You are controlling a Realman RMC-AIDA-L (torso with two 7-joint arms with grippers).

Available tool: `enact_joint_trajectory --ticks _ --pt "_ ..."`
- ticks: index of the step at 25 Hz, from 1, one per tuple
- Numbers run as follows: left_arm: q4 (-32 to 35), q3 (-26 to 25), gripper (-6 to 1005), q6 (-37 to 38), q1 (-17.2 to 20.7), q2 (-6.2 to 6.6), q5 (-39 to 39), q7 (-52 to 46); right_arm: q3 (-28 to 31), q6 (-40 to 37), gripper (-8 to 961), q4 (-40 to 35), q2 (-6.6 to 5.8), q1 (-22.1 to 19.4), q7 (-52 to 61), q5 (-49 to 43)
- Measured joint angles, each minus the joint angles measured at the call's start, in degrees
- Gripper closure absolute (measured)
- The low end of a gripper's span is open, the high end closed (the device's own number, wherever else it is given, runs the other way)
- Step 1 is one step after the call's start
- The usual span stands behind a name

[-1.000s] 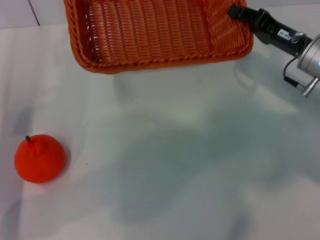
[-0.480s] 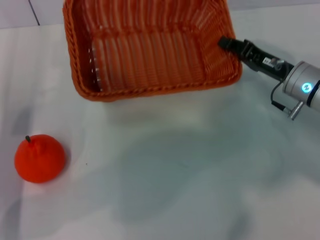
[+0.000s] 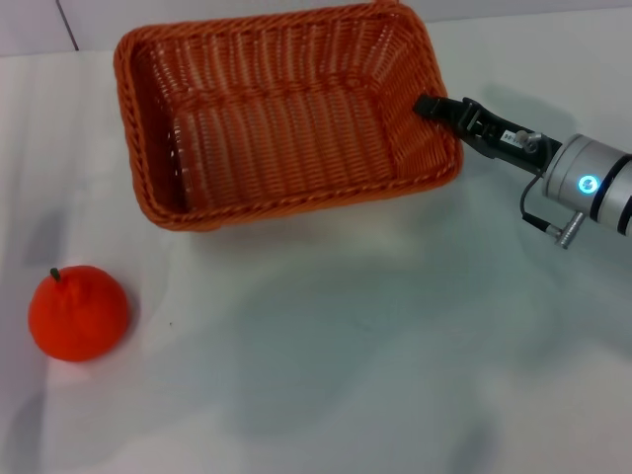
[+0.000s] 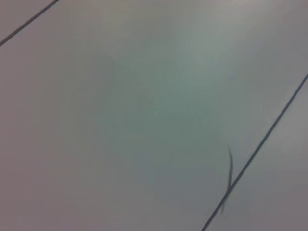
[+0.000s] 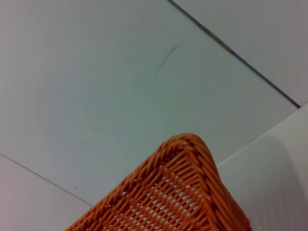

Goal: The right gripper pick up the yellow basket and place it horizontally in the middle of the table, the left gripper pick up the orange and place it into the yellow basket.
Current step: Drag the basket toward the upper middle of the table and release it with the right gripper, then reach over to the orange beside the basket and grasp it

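Observation:
The orange-brown woven basket (image 3: 281, 114) is at the back middle of the white table (image 3: 375, 346), long side across, and empty. My right gripper (image 3: 427, 106) is shut on the basket's right-hand rim, its silver wrist with the blue light reaching in from the right. A corner of the basket (image 5: 192, 192) shows in the right wrist view. The orange (image 3: 78, 312) sits on the table at the front left, stem up, well apart from the basket. My left gripper is out of view; the left wrist view shows only pale surface with dark lines.
A pale wall or floor with a dark seam (image 3: 67, 25) lies behind the table's back edge. White table surface stretches between the basket and the orange and across the front right.
My right gripper has drawn the basket toward me and to the left, and the basket is still held at a tilt. The orange has not moved.

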Motion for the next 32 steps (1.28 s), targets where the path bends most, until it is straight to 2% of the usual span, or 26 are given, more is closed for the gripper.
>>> enact_joint_trajectory --ticks 7,12,17,19,21,24,28,30,32 --pt "-0.02 0.00 142 -0.16 0.15 0.00 0.00 0.03 -0.04 0.23 776 0.05 0.00 0.07 0.13 0.05" --pt "0.00 0.00 141 -0.27 0.25 0.00 0.00 0.03 -0.03 0.26 612 0.05 -0.04 0.09 0.18 0.18" --pt "0.24 0.18 142 -0.23 0.36 0.05 0.04 -0.10 0.60 0.26 545 -0.33 -0.11 -0.48 0.18 0.44" --pt "0.97 1.70 142 0.39 0.72 0.21 0.11 -0.41 1.65 0.36 532 -1.07 -0.34 -1.27 0.18 0.47" --pt "3.44 4.95 142 1.20 1.24 0.36 0.12 -1.85 3.53 0.96 532 -2.36 -0.58 -2.52 0.18 0.48" --pt "11.12 13.99 143 2.09 2.94 0.62 0.13 -6.93 7.43 2.33 532 -5.12 -0.95 -4.86 0.48 0.48" --pt "21.80 26.39 143 3.66 7.06 1.75 1.02 -13.46 11.75 3.23 532 -7.35 -2.12 -7.12 1.18 0.49" --pt "25.83 29.45 142 5.42 8.98 2.36 4.64 -15.75 13.24 3.32 532 -7.50 -2.61 -7.49 1.33 0.48" --pt "29.32 29.84 141 7.27 10.21 2.66 10.40 -17.22 14.66 3.35 531 -7.84 -2.96 -7.66 1.38 0.48"
